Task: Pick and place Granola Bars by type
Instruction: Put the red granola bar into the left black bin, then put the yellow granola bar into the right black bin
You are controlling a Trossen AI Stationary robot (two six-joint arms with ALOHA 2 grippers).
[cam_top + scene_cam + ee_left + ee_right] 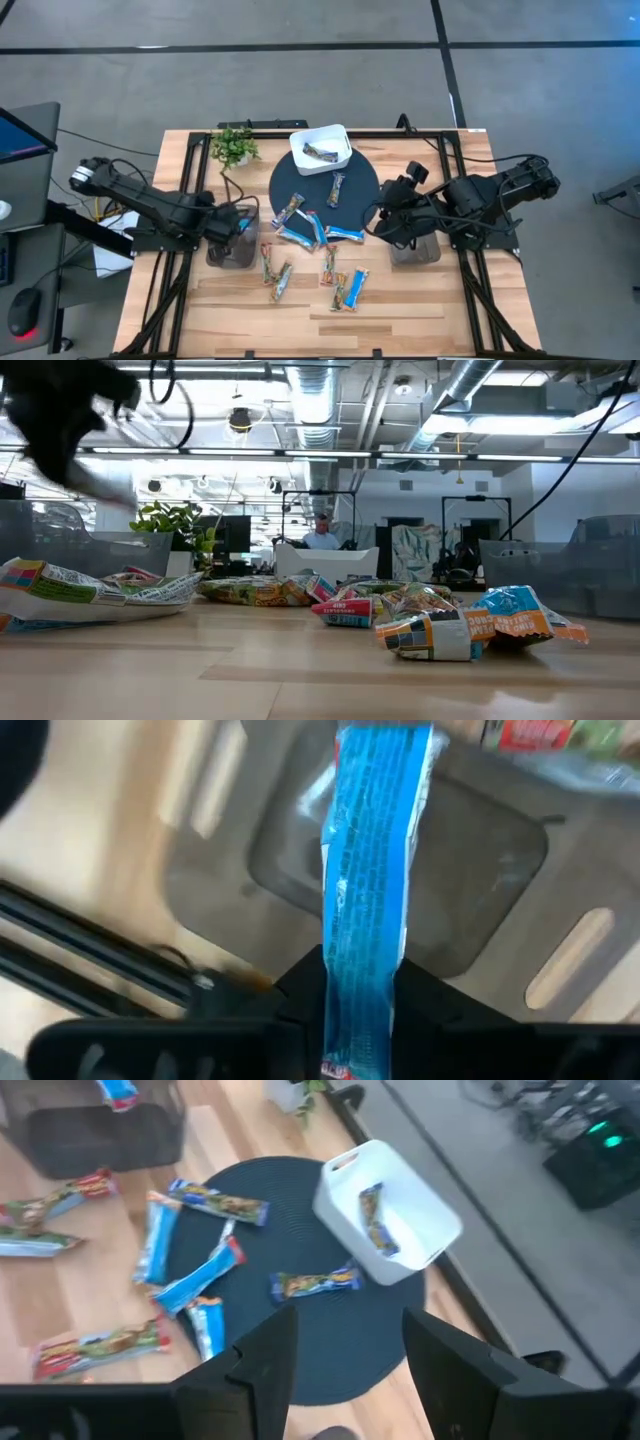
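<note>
My left claw point(243, 226) hangs over the dark bin point(231, 248) by the bench's point(400, 300) left edge, and its two fingers pinch the lower end of a blue bar point(370, 890). In my left wrist view this bar stands lengthwise out from the fingers, a bright blue wrapper with fine white print, creased along its middle, with the grey bin floor behind it.

A small potted plant point(234, 147) stands at the bench's far left corner.

The other granola bars point(310, 250) lie loose across the middle of the bench. Two tan ones with red and green marks point(274, 272) sit just right of the bin. A knot of blue-and-white ones point(305, 232) overlaps the near rim of the round dark mat point(358, 180), one tan bar point(336, 188) lies on the mat itself, and a further tan bar point(328, 266) and a blue one point(350, 289) rest toward the near edge.

At the mat's far rim sits a white box point(336, 137) with one brownish bar point(320, 152) inside.

My right claw point(385, 214) hovers over the mat's right rim, fingers spread apart with nothing between them. A second dark bin point(415, 249) stands under that arm, toward the bench's right edge.
</note>
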